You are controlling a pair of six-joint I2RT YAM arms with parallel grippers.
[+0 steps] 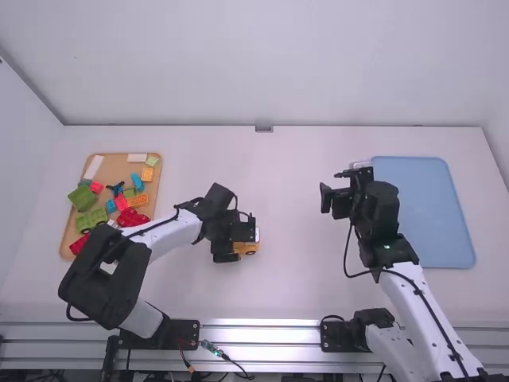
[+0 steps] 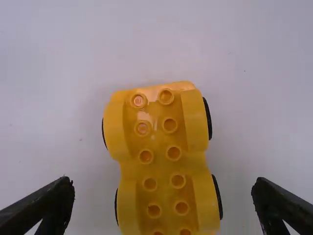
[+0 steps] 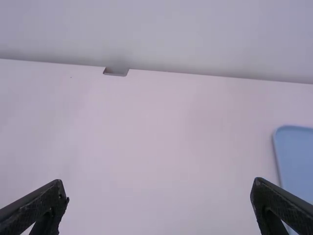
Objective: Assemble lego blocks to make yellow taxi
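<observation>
Both wide, our left tool point(image 2: 163, 181) hangs over the bare yellow chassis point(image 2: 162, 166), right tool point(image 3: 160, 182) well apart: taxi body unbuilt, we judge.

High: from above, farthest, looking forward and down
Left wrist: close over the yellow base point(image 2: 164, 166), looking down
Right wrist: looking toward the far edge point(image 3: 220, 77) of the desk point(image 3: 161, 147)
Shared: yellow base, high and left wrist; blue tray point(image 1: 425, 211), high and right wrist

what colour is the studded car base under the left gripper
Yellow car base, shown best in the left wrist view
</observation>
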